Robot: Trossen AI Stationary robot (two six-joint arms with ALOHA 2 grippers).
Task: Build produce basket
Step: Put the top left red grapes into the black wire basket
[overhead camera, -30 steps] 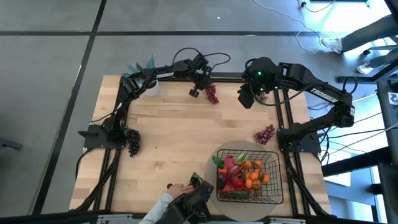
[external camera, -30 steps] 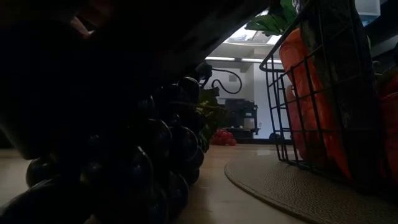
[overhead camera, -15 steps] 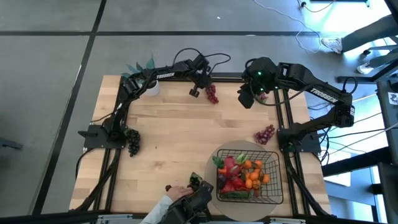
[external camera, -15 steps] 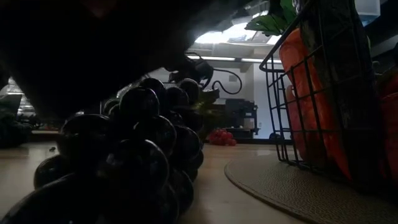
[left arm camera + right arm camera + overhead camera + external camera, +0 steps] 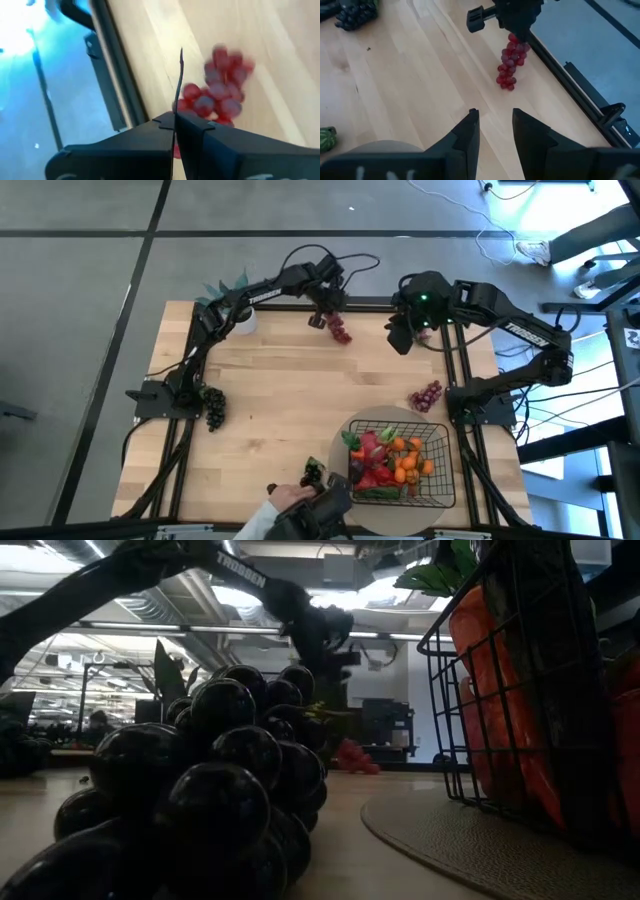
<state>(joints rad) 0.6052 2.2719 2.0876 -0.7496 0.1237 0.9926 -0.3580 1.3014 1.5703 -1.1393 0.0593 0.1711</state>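
Observation:
My left gripper (image 5: pixel 322 318) is at the table's far edge, shut on a bunch of red grapes (image 5: pixel 340 330), which also shows in the right wrist view (image 5: pixel 509 67). My right gripper (image 5: pixel 493 129) is open and empty, above the table's far right (image 5: pixel 398 337). The black wire basket (image 5: pixel 437 448) stands on a round beige mat (image 5: pixel 372 425) at the near right and holds orange, red and pink produce (image 5: pixel 392 463). A purple grape bunch (image 5: pixel 426 396) lies on the wood near the mat. Dark grape bunches lie at the left edge (image 5: pixel 214 406) and the near edge (image 5: pixel 220 790). My left gripper pinches the red bunch's thin dark stem (image 5: pixel 179 80) between its two shut fingers, at the bunch's top end. The fingers come from above, slanting down. The bunch hangs below them (image 5: pixel 506 80). I cannot tell whether its lower end touches the wood.
A person's hand and light sleeve (image 5: pixel 290 505) are at the near edge beside the near dark grapes (image 5: pixel 314 473). A green potted plant (image 5: pixel 225 288) stands at the far left corner. Bare wood lies in the middle of the table (image 5: pixel 300 390).
The person's hand has drawn back toward the near edge and uncovered the near dark grapes, which stay on the wood. My left arm has risen a little with the red bunch in its fingers.

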